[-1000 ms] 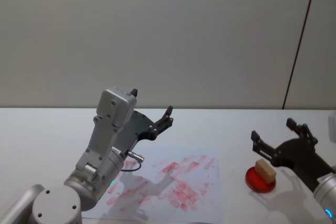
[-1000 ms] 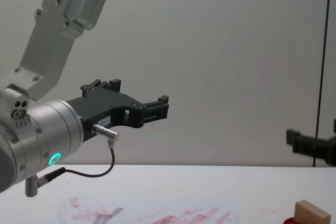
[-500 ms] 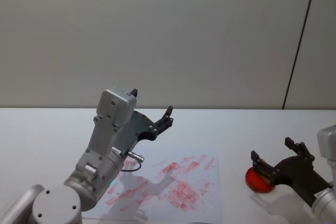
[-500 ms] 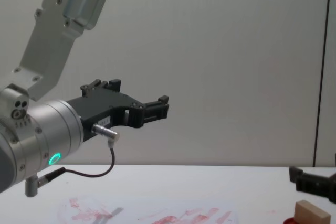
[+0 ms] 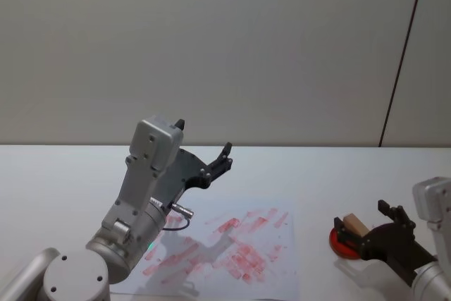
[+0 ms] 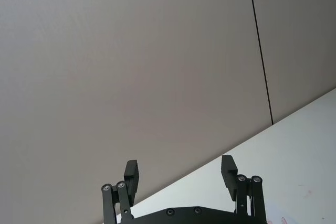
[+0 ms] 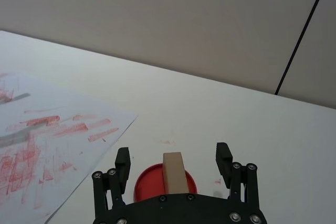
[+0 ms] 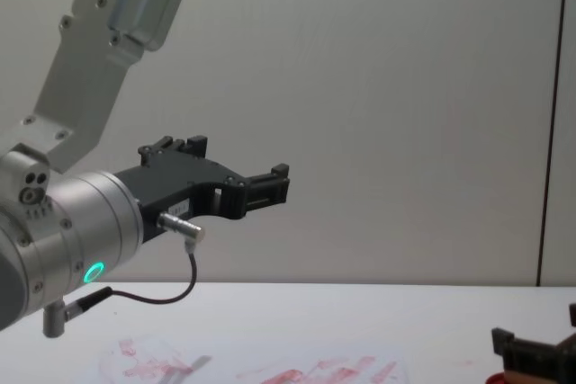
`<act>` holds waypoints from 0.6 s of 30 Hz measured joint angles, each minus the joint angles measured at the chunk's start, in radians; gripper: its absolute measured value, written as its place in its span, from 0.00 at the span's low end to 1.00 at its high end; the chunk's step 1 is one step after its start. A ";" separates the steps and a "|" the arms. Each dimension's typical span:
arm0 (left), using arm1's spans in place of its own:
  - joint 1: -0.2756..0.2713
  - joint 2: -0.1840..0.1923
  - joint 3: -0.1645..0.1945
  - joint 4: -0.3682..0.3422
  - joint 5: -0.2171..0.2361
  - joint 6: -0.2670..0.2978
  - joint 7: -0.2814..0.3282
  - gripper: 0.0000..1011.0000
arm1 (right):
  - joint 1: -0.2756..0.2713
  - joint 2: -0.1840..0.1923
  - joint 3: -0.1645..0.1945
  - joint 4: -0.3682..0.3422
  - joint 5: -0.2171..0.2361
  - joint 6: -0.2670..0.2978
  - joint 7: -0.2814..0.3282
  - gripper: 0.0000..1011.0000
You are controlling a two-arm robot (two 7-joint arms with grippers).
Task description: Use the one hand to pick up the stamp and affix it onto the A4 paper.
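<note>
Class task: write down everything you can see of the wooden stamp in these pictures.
The stamp is a small, pale tan wooden block, rectangular and plain. It stands on the round red ink pad, right of the A4 paper. The open right gripper straddles it, a finger either side with gaps showing.

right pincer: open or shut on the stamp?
Open. On the right pincer, fingers straddle the stamp, gap each side; stamp sits on the red pad. Left pincer idle, raised.
</note>
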 joint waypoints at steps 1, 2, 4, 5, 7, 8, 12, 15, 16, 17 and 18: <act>0.000 0.000 0.000 0.000 0.000 0.000 0.000 0.99 | 0.001 -0.001 0.000 0.003 -0.001 0.002 0.001 0.99; 0.000 0.000 0.000 0.000 0.000 0.000 0.000 0.99 | 0.004 -0.003 -0.001 0.009 -0.002 0.005 0.004 0.99; 0.000 0.000 0.000 0.000 0.000 0.000 0.000 0.99 | 0.007 -0.006 -0.002 0.017 -0.002 0.008 0.006 0.99; 0.000 0.000 0.000 0.000 0.000 0.000 0.000 0.99 | 0.010 -0.008 -0.002 0.022 -0.003 0.011 0.009 0.99; 0.000 0.000 0.000 0.000 0.000 0.000 0.000 0.99 | 0.013 -0.010 -0.003 0.029 -0.004 0.013 0.011 0.99; 0.000 0.000 0.000 0.000 0.000 0.000 0.000 0.99 | 0.014 -0.011 -0.003 0.031 -0.005 0.014 0.013 0.99; 0.000 0.000 0.000 0.000 0.000 0.000 0.000 0.99 | 0.020 -0.015 -0.003 0.046 -0.006 0.018 0.021 0.96; 0.000 0.000 0.000 0.000 0.000 0.000 0.000 0.99 | 0.024 -0.016 -0.004 0.054 -0.007 0.020 0.026 0.89; 0.000 0.000 0.000 0.000 0.000 0.000 0.000 0.99 | 0.025 -0.017 -0.004 0.056 -0.007 0.020 0.027 0.89; 0.000 0.000 0.000 0.000 0.000 0.000 0.000 0.99 | 0.025 -0.017 -0.004 0.058 -0.007 0.020 0.028 0.86; 0.000 0.000 0.000 0.000 0.000 0.000 0.000 0.99 | 0.026 -0.018 -0.004 0.060 -0.007 0.020 0.029 0.81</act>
